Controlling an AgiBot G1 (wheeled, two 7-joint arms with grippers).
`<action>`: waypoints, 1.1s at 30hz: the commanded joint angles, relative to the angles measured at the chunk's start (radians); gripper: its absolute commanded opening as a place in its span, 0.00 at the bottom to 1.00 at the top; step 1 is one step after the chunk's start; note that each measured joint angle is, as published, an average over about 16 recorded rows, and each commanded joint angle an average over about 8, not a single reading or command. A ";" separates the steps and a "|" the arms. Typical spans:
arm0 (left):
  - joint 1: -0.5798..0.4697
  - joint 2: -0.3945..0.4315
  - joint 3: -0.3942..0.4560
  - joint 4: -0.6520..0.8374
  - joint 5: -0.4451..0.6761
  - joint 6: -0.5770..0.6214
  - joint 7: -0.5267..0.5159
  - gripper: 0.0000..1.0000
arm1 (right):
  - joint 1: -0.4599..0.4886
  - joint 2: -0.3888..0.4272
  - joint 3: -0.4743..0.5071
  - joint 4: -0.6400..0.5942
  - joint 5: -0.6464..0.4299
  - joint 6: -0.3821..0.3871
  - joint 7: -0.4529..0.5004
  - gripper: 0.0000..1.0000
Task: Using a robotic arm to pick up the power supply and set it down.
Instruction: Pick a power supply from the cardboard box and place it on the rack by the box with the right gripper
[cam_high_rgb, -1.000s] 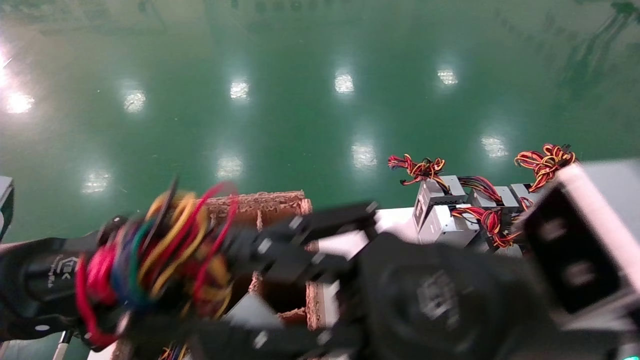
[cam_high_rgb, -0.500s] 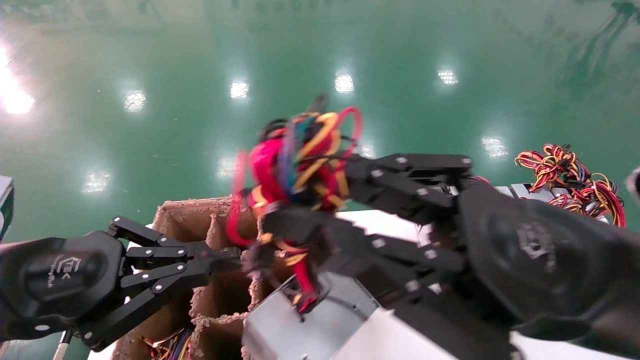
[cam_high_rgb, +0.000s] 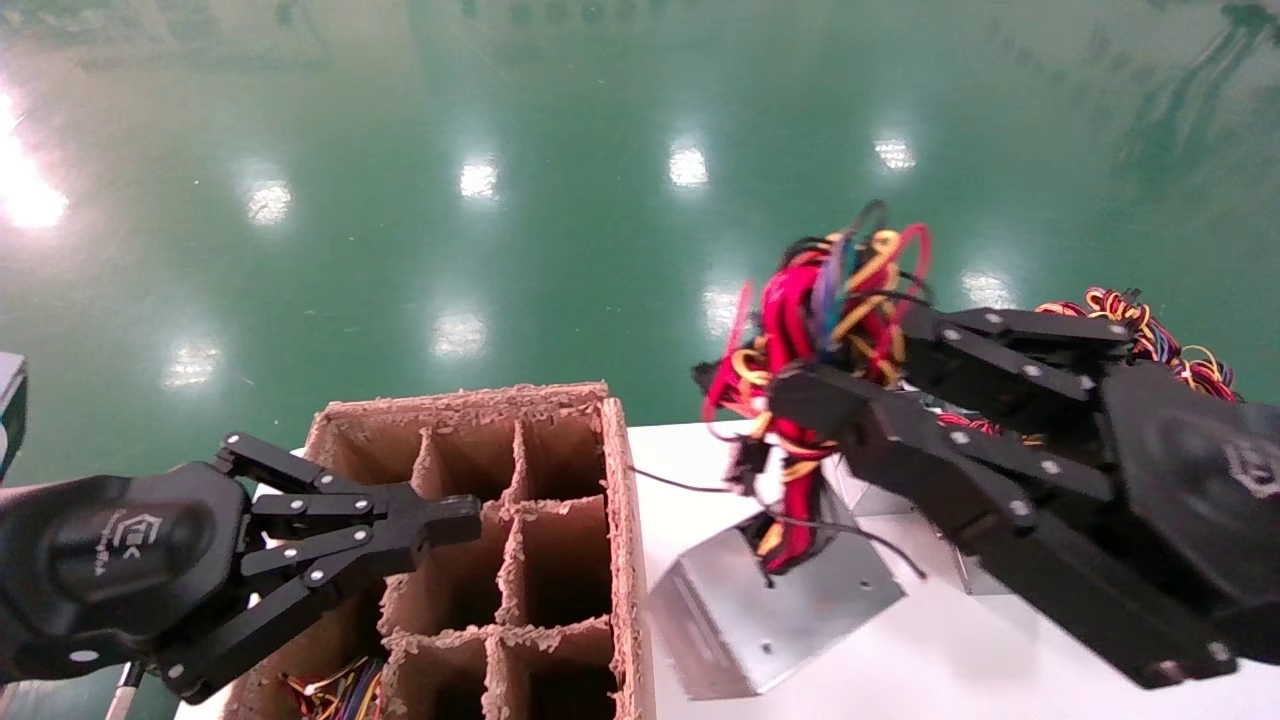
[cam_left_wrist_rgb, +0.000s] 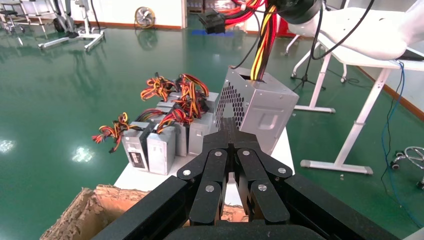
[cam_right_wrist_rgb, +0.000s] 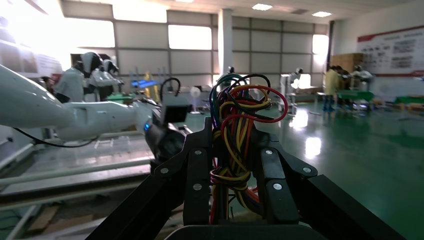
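Silver-grey rectangular metal power supply (cam_high_rgb: 775, 610) at 5 o'clock in the head view, tilted over the white tabletop (cam_high_rgb: 930, 660), hanging by its thick bunch of red, yellow, black, blue and purple wires (cam_high_rgb: 820, 330). Black linkage-finger right gripper (cam_high_rgb: 850, 370) at 3 o'clock, fingers clamped tight on that wire bunch above the box. Brown pulp divider tray with square cells (cam_high_rgb: 520, 540) at 7 o'clock, just beside the box. Row of grey boxes with red-yellow-black wires (cam_left_wrist_rgb: 160, 135) farther along the table. Black left gripper (cam_high_rgb: 440, 520) at 8 o'clock over the tray, fingers pressed together, holding nothing.
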 joint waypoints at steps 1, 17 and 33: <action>0.000 0.000 0.000 0.000 0.000 0.000 0.000 0.00 | -0.021 0.026 0.017 0.000 0.008 0.001 -0.002 0.00; 0.000 0.000 0.000 0.000 0.000 0.000 0.000 0.00 | -0.260 0.155 0.108 -0.001 -0.048 0.230 -0.012 0.00; 0.000 0.000 0.000 0.000 0.000 0.000 0.000 0.00 | -0.204 0.197 -0.039 -0.001 -0.272 0.448 0.109 0.00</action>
